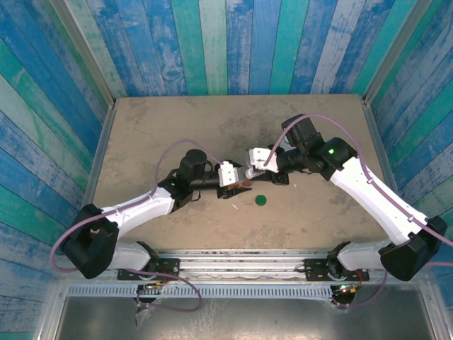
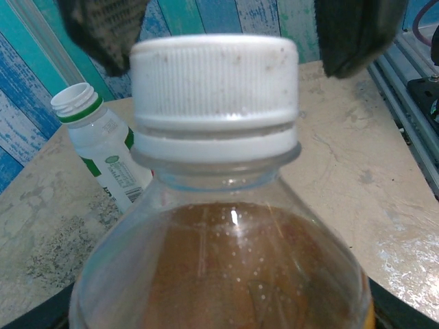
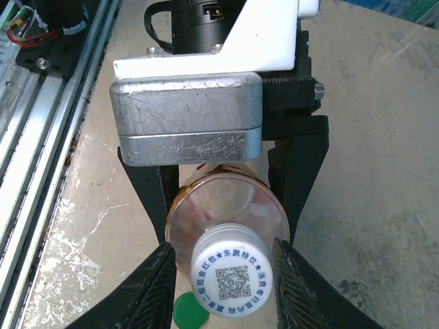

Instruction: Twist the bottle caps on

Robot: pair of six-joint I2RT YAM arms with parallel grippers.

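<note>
Amber bottle (image 2: 226, 274) is clamped btwn L pincer (image 3: 223, 195) jaws. R wrist cam shows both black fingers pressed on its sides, below the shoulder. White cap (image 3: 232, 272) sits on the neck. R pincer (image 3: 225, 248) jaws flank it, one pad touching and a thin gap on the other side, so can't tell if it's actually clamped. R wrist cam gives the cap top w/ QR code + print. L wrist cam gives its ribbed side instead, w/ R fingers (image 2: 353, 34) as dark blurs either side. L wrist cam also picks up white bottle (image 2: 103, 147) beyond L pincer, off to one side — neck uncapped, green ring, leaning in that view. Green cap (image 1: 260, 200) lies flat on table (image 1: 163, 127) well below both pincers. Top cam shows both pincers meeting mid-table.
</note>
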